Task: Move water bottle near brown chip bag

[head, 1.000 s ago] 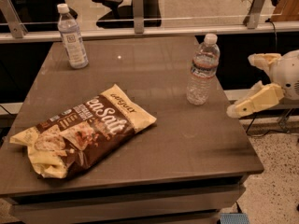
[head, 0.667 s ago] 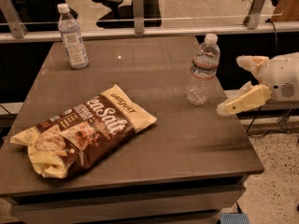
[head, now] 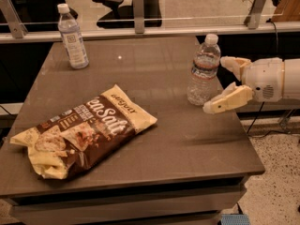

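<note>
Lower left of frame: brown chip bag (head: 89, 130) lies flat on the table (head: 187, 139), long axis running diagonally. Its crumpled end is toward the left edge and its cream-yellow end points up-right toward the table centre. "Sea Salt" lettering faces up.

Upper left: second bottle (head: 72, 36), slim, white cap, tall white-and-blue label. It stands upright near the far-left corner of the table, well apart from the bag.

Behind the table, across the top of frame: a metal rail (head: 140, 32) with upright posts. An office chair (head: 110, 1) is on the floor beyond it.

Right of centre: water bottle (head: 203, 71), clear, ridged, white cap, dark label band on the upper body. It stands upright on the table near the right edge. It is well apart from the chip bag, with bare tabletop between them.

Far right: gripper (head: 216, 85), cream-coloured with a white wrist housing, comes in horizontally from the right edge at bottle height. Fingers (head: 232, 99) are spread wide and hold nothing. The upper one sits just right of the bottle at label level. The lower one angles down-left, tip just beside the bottle's base. Can't tell whether that tip touches the bottle. The bottle is not between the fingers, just left of them.

Speckled floor (head: 276, 186) shows at lower right.
</note>
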`<state>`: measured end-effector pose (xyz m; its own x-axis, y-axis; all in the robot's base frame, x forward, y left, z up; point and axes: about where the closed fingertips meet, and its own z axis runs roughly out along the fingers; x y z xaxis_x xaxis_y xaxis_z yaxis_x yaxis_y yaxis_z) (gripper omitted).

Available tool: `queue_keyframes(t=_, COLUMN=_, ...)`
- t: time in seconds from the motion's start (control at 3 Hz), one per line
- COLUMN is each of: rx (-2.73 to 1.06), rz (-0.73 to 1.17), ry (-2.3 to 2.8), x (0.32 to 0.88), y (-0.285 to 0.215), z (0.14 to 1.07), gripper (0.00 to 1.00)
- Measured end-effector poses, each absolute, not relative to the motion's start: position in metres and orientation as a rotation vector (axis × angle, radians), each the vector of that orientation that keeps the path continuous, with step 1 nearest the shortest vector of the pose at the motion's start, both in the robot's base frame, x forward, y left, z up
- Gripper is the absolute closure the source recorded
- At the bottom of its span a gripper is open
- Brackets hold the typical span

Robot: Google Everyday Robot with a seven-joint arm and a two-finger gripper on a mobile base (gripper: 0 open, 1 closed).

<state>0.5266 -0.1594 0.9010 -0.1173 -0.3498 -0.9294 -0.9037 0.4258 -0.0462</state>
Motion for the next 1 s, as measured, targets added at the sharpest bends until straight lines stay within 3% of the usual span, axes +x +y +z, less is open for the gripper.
queue_keyframes(t=0.33, rx=-1.112, rz=0.716, ry=1.633, x=0.533, y=-0.147, z=0.902, gripper=0.16)
queue_keyframes(t=1.0, rx=-1.118, rz=0.732, ry=1.576, x=0.539, y=-0.134, z=0.905, gripper=0.61)
